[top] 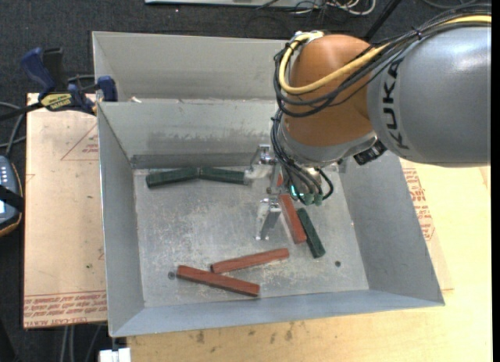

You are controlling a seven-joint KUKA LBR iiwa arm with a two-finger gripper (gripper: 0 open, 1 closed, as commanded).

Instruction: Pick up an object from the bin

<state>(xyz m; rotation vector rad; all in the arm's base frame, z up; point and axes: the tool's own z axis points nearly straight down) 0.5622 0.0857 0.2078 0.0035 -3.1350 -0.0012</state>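
Observation:
My gripper (269,218) hangs under the orange wrist cover, low over the bin floor right of the middle. Just to its right lie a red-brown stick (294,221) and a dark green stick (311,235), side by side and slanting toward the front right. The red-brown one lies close beside the gripper; whether they touch is hidden. Nothing shows held in the gripper. In front of it, two more red-brown sticks (250,260) (217,281) lie flat near the front wall.
Two dark green sticks (173,177) (223,174) lie end to end along the back wall, left of the gripper. The arm and its cables cover the bin's back right part. Bare floor spreads across the left half.

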